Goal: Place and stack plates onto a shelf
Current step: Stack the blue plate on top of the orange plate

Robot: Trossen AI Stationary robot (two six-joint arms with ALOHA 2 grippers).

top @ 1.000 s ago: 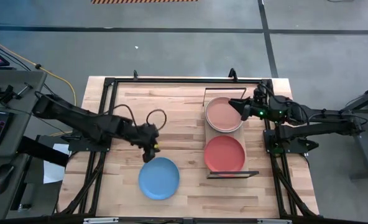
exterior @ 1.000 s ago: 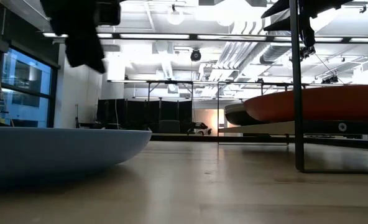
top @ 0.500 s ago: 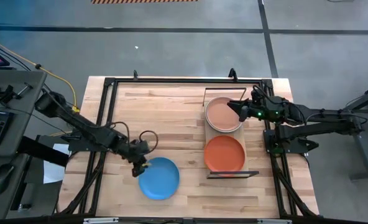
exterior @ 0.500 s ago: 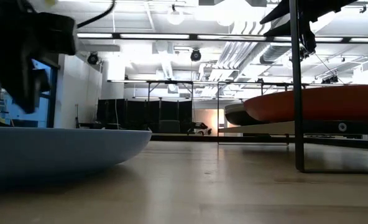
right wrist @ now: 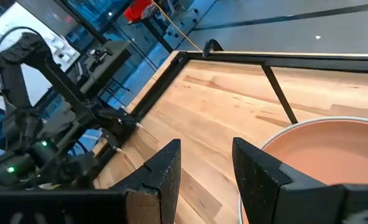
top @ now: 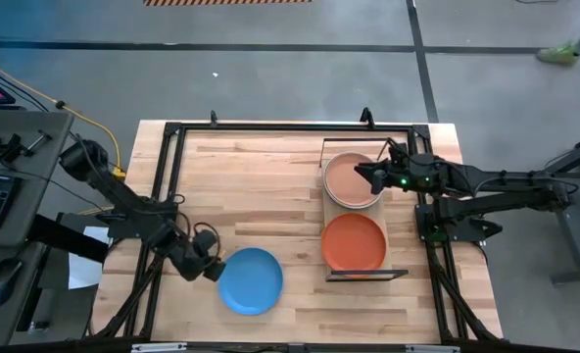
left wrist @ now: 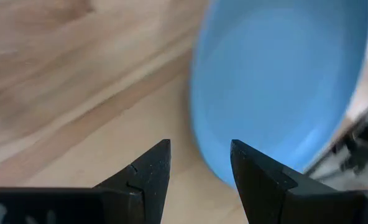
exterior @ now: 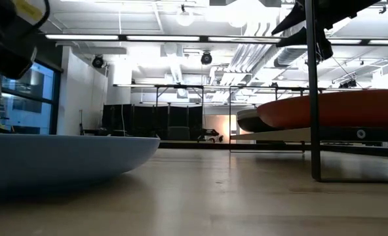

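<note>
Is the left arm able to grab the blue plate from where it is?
Probably yes. The left gripper sits open right beside the blue plate, at its rim, with only bare wood between them.

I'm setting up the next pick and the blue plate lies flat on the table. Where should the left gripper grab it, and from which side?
Probably the rim nearest the left gripper, on the blue plate's left edge. The plate is shallow and lies flat, so only its raised edge offers a pinch: one finger over the lip, one under. The wrist view shows the open fingers already low and facing that rim.
</note>
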